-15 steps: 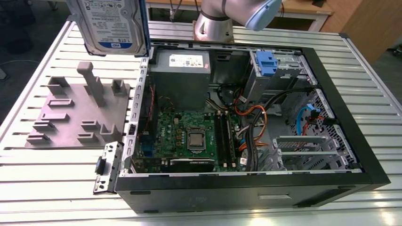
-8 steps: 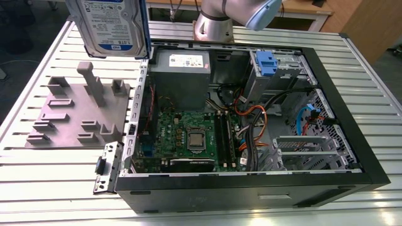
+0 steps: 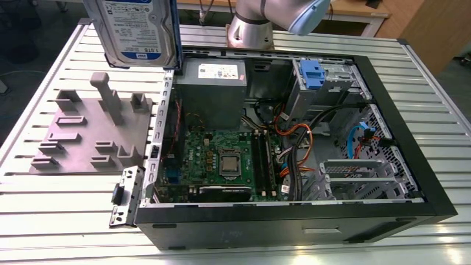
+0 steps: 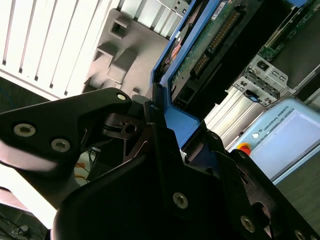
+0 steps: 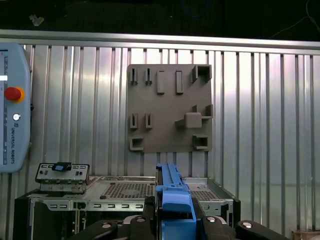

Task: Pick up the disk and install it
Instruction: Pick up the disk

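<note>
Gripping the disk [image 3: 138,30] by its blue carrier, gripper [image 5: 176,224] has jaws clenched. Disk hangs upright over PC case [image 3: 294,223] edge.

The disk [image 3: 136,27] is glossy metal edged in blue plastic, the table [image 3: 59,221] ribbed metal.

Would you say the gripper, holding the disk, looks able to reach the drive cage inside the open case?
Probably yes: the gripper holds the disk up high, the case is open on top, and nothing covers the cage; orange cables run beside it.
</note>
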Action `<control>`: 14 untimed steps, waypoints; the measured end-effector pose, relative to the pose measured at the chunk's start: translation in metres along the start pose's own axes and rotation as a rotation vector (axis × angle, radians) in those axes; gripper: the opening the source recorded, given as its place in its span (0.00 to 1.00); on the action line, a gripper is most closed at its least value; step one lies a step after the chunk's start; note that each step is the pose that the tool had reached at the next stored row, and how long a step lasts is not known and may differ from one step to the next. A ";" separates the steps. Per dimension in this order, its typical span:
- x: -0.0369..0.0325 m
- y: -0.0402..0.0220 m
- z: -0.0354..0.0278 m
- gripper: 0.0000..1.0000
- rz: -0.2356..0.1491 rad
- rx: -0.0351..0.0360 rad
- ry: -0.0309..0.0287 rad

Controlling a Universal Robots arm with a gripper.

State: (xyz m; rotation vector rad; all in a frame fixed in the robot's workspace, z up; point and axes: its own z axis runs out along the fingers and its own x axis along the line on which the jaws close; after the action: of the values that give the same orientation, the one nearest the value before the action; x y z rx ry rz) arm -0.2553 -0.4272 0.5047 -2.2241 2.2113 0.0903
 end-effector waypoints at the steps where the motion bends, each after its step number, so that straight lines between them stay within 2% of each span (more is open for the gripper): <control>1: 0.0000 -0.0011 0.0000 0.37 0.000 0.0000 0.0000; 14: 0.0001 -0.0158 -0.0006 0.37 0.000 0.0000 -0.0001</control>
State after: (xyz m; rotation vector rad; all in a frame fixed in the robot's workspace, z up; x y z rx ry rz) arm -0.2395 -0.4272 0.5047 -2.2238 2.2114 0.0904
